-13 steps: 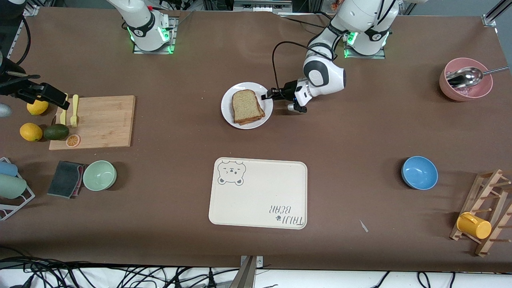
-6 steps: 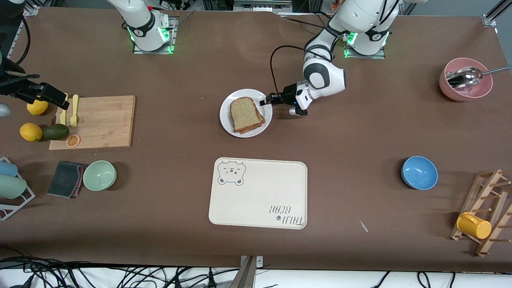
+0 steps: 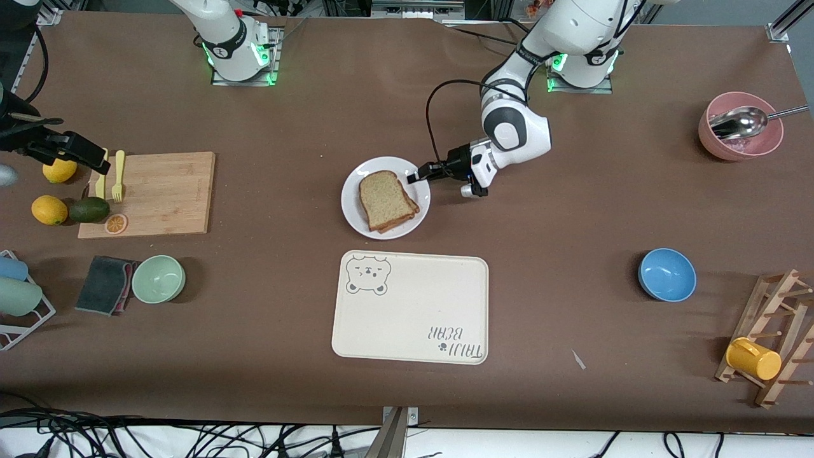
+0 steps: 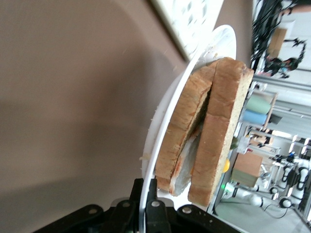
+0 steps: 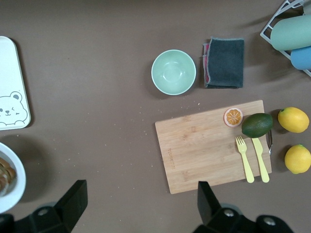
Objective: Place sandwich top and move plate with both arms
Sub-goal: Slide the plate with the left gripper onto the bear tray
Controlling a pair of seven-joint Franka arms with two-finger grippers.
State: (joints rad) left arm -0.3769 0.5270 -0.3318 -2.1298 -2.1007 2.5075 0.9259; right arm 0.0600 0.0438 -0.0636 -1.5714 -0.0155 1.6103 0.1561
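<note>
The white plate [image 3: 351,205] is a little farther from the front camera than the cream bear tray. The speckled sandwich top [image 3: 383,198] lies on a lower slice on the plate, with filling between them in the left wrist view. My left gripper [image 3: 416,177] is shut on the plate's rim at the side toward the left arm's base. In the left wrist view its fingers [image 4: 148,183] pinch the rim [image 4: 194,68] just below the sandwich top [image 4: 221,126]. My right gripper [image 5: 138,204] is open and empty, waiting high over the table by the cutting board. The plate's edge [image 5: 14,187] shows in its view.
The cream bear tray [image 3: 413,318] lies just nearer the front camera than the plate. A cutting board [image 3: 159,191] with cutlery, fruit, a green bowl [image 3: 158,278] and a cloth are at the right arm's end. A blue bowl [image 3: 667,274], pink bowl [image 3: 741,137] and mug rack are at the left arm's end.
My left gripper has brought the plate with the sandwich toward the front camera, closer to the bear tray, turning it slightly. The right arm has not moved.
</note>
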